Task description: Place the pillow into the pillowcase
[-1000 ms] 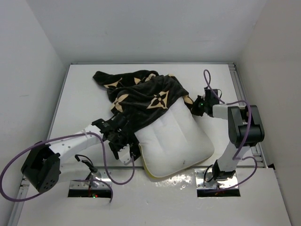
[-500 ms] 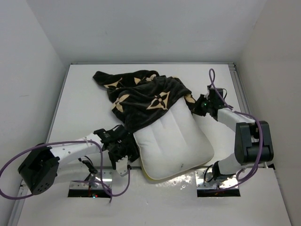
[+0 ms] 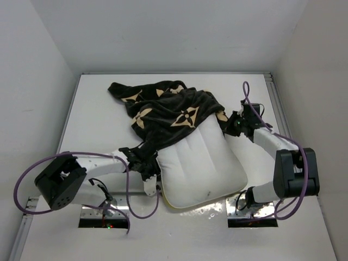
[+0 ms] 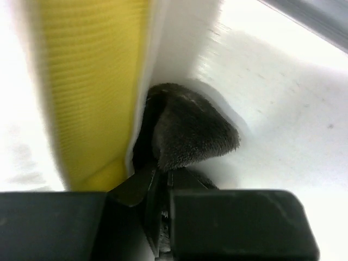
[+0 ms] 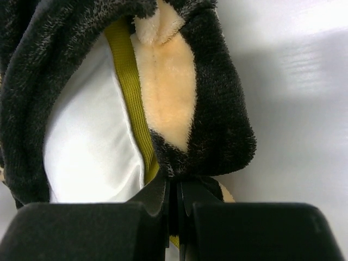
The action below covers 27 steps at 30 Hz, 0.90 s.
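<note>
The white quilted pillow (image 3: 201,168) lies mid-table, its far half covered by the black pillowcase (image 3: 163,111) with tan flower motifs. My left gripper (image 3: 150,162) is at the pillow's near-left side. In the left wrist view it (image 4: 166,176) is shut on a fold of the dark fuzzy pillowcase (image 4: 193,133), beside the pillow's yellow piping (image 4: 92,81). My right gripper (image 3: 231,124) sits at the pillow's far-right corner. The right wrist view shows it (image 5: 175,185) shut on the pillowcase's edge (image 5: 217,125), next to the piping (image 5: 130,92) and the white pillow (image 5: 87,147).
White walls close in the table (image 3: 92,119) on the left, back and right. A metal rail (image 3: 280,109) runs along the right edge. Purple cables loop off both arms, and two mounting plates (image 3: 103,217) sit at the near edge.
My left gripper has slid right to the pillow's near-left edge and shut on the pillowcase fabric. The right arm's elbow has swung outward while its gripper kept hold at the corner.
</note>
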Motion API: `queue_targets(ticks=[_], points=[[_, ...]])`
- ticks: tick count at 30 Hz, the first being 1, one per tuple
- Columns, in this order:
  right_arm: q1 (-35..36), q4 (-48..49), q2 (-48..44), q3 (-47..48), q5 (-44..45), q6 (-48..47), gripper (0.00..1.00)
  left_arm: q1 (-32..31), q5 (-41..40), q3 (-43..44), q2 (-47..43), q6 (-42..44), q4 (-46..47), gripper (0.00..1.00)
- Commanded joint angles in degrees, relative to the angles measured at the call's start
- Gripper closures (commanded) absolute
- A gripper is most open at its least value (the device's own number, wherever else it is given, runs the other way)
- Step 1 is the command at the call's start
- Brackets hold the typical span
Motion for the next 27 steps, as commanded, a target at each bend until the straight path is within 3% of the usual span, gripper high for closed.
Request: queue_targets(ticks=[1, 2, 4, 9, 11, 14, 15, 18, 19, 21, 22, 24, 27], points=[[0.1, -3.0, -2.6, 2.4, -1.0, -2.6, 1.00, 1.5, 2.6, 5.4, 1.2, -8.6, -3.8, 1.00], [-0.2, -4.3, -2.5, 3.3, -1.5, -3.1, 1.00, 2.6, 6.7, 12.8, 1.4, -19.0, -6.5, 1.00], [-0.7, -5.8, -1.7, 7.2, -4.3, -4.3, 1.00, 7.2, 14.1, 21.4, 3.3, -29.6, -10.9, 1.00], [-5.2, -21.6, 4.1, 24.3, -12.1, -9.0, 1.00, 19.9, 31.0, 49.2, 8.7, -41.1, -31.5, 1.00], [-7.0, -29.1, 7.8, 33.0, -16.1, -10.3, 1.00, 30.2, 40.7, 64.4, 16.0, -45.3, -43.1, 1.00], [-8.2, -34.1, 10.7, 40.3, -19.0, -10.3, 1.00, 36.1, 49.1, 80.1, 22.9, -49.3, -51.4, 1.00], [-8.3, -34.4, 11.0, 43.7, -19.2, -10.1, 1.00, 38.9, 49.9, 81.6, 23.1, -50.7, -50.2, 1.00], [-8.8, -34.9, 12.0, 48.6, -20.2, -9.1, 1.00, 44.8, 52.6, 76.2, 19.0, -69.0, -29.8, 1.00], [-9.2, -35.0, 12.1, 49.5, -21.2, -8.8, 1.00, 46.9, 53.9, 70.7, 17.5, -83.9, -12.5, 1.00], [-9.7, -34.9, 12.5, 52.4, -24.3, -7.1, 1.00, 51.1, 53.8, 65.3, 13.4, -100.5, 8.1, 1.00], [-10.2, -34.3, 12.5, 53.4, -25.3, -6.5, 1.00, 52.2, 53.7, 62.2, 12.2, -113.3, 26.2, 1.00], [-10.8, -33.5, 12.3, 57.5, -28.0, -4.1, 1.00, 54.8, 52.7, 64.4, 13.0, -120.4, 31.6, 1.00], [-11.4, -31.1, 11.6, 63.8, -28.5, -0.9, 1.00, 55.8, 50.8, 74.8, 15.9, -114.4, 21.3, 1.00]])
